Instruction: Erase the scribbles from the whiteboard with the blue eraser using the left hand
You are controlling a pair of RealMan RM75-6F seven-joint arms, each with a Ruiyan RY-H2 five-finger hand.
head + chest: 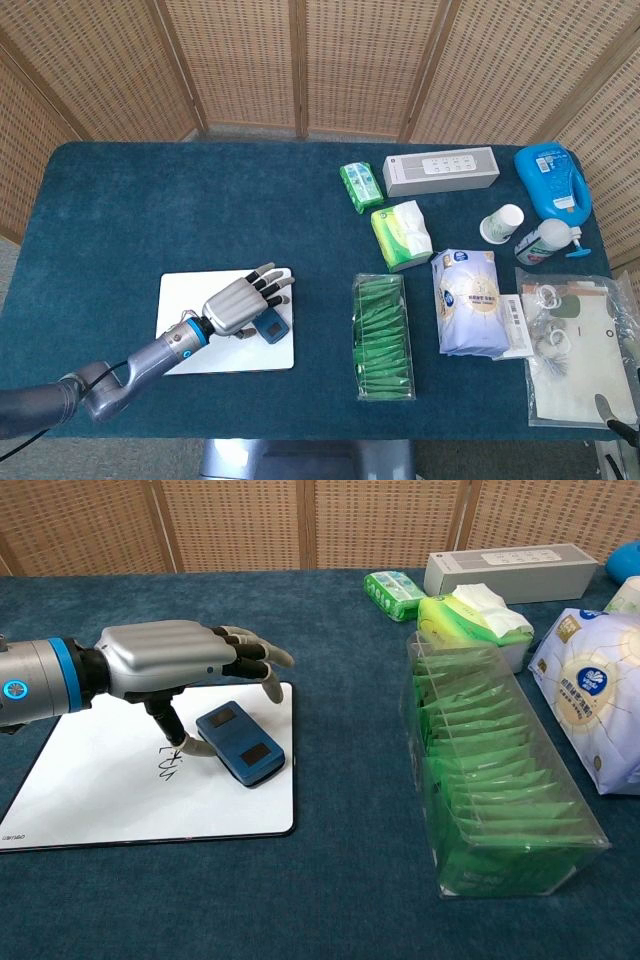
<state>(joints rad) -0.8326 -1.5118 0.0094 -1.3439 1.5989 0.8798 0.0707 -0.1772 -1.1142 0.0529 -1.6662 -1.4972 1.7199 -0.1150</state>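
Note:
The blue eraser [240,744] lies slanted on the right part of the whiteboard [90,795], just right of a small black scribble [166,766]. My left hand [180,658] hovers above the board with its fingers spread over the eraser's far end. Its thumb tip [196,748] touches the eraser's left end, and nothing is gripped. From the head view, the left hand [240,302] covers the board [190,350] and the eraser [272,325] peeks out beside it. Only a dark sliver of my right hand [606,408] shows at the bottom right corner.
A clear box of green packets [490,780] stands right of the board. Behind it are a tissue pack [470,615], a green pack [393,592] and a grey box [510,570]. A white bag [600,695], blue jug [552,180] and cup [502,223] sit at right.

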